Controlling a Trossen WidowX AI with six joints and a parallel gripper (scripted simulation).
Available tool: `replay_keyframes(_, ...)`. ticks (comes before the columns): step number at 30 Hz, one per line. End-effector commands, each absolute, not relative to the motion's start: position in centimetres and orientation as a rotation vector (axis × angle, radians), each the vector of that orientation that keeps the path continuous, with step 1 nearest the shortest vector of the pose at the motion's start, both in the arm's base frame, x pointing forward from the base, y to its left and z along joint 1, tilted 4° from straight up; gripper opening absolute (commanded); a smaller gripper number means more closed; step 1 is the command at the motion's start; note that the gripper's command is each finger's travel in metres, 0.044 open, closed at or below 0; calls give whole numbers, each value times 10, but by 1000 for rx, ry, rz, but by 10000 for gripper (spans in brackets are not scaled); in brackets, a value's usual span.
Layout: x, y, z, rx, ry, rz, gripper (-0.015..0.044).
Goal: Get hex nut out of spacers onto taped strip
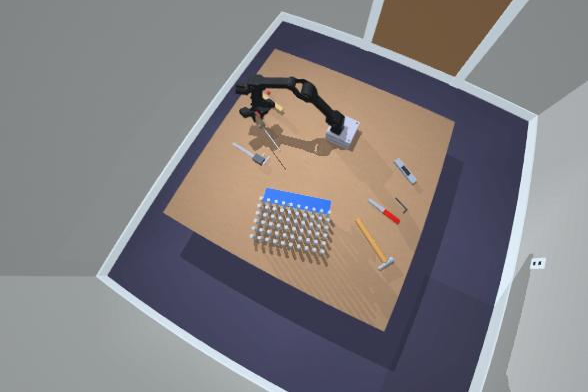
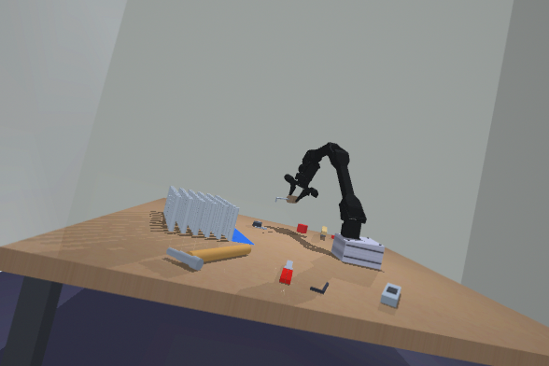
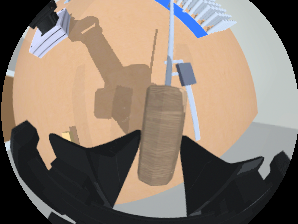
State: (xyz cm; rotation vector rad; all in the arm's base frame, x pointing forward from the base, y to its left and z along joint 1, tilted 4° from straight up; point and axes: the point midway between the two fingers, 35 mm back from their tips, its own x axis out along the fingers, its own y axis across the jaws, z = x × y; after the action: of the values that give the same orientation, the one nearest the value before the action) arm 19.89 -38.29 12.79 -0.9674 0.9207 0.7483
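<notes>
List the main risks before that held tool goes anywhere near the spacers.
The hooked tool extends well beyond the gripper, so a small wrist turn could swing its tip into a spacer.

The spacers stand tall in tight rows; the shaft might topple one.
</notes>
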Motion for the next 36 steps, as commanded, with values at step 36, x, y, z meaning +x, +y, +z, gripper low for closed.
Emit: replay_keyframes(36,204,-387,91,-966,914,747,0)
